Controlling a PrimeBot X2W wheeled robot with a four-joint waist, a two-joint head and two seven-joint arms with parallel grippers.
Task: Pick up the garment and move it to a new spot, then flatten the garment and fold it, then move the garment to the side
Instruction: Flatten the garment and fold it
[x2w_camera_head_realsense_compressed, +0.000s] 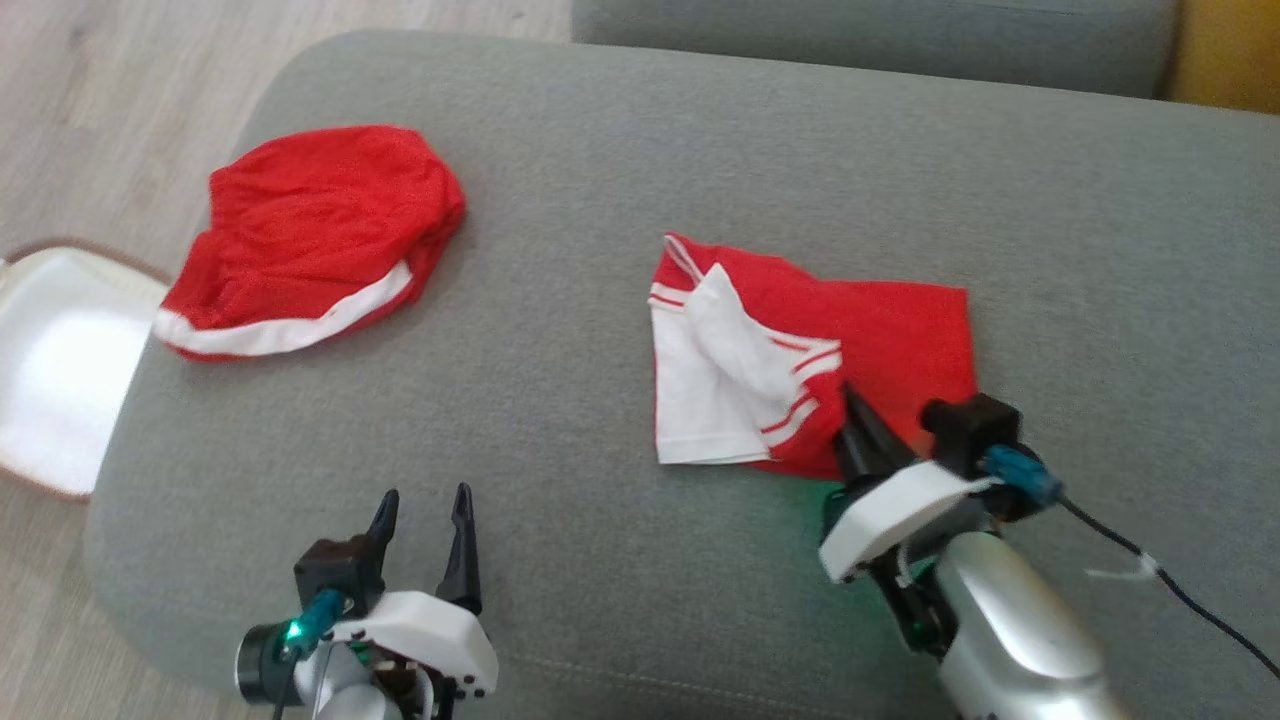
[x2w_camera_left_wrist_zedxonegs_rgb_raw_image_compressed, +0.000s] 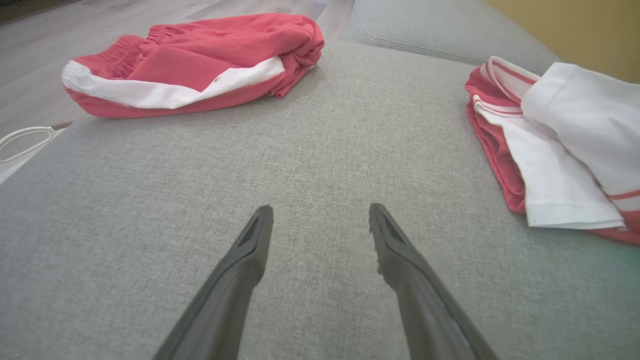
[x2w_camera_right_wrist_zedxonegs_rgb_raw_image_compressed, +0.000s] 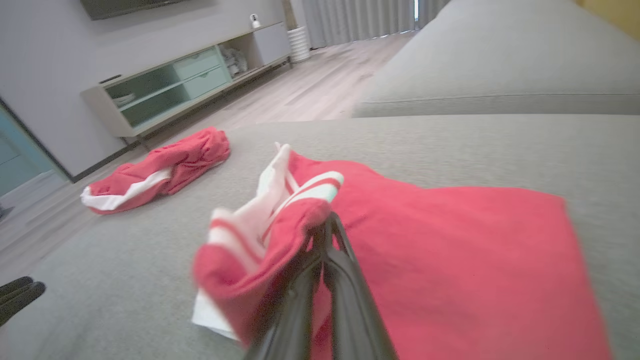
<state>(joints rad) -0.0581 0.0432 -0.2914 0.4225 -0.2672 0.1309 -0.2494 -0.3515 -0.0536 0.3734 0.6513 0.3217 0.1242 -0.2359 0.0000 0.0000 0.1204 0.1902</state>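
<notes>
On grey sofa cushion (x2w_camera_head_realsense_compressed: 600, 180), folded red-and-white garment (x2w_camera_head_realsense_compressed: 900, 330) lies right of centre; right gripper (x2w_camera_head_realsense_compressed: 850, 395) pinches its near edge; left gripper (x2w_camera_head_realsense_compressed: 425, 500) spread over bare cushion, apart from red shorts (x2w_camera_head_realsense_compressed: 310, 230).

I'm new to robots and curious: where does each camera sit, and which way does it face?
Head view: on the head, facing down at the grey sofa; left fingers and right fingers show.
Left wrist view: on that wrist, looking along its open fingers across the sofa.
Right wrist view: on that wrist, along shut fingers pinching the shirt.
Shared: all show shirt and red shorts.
</notes>
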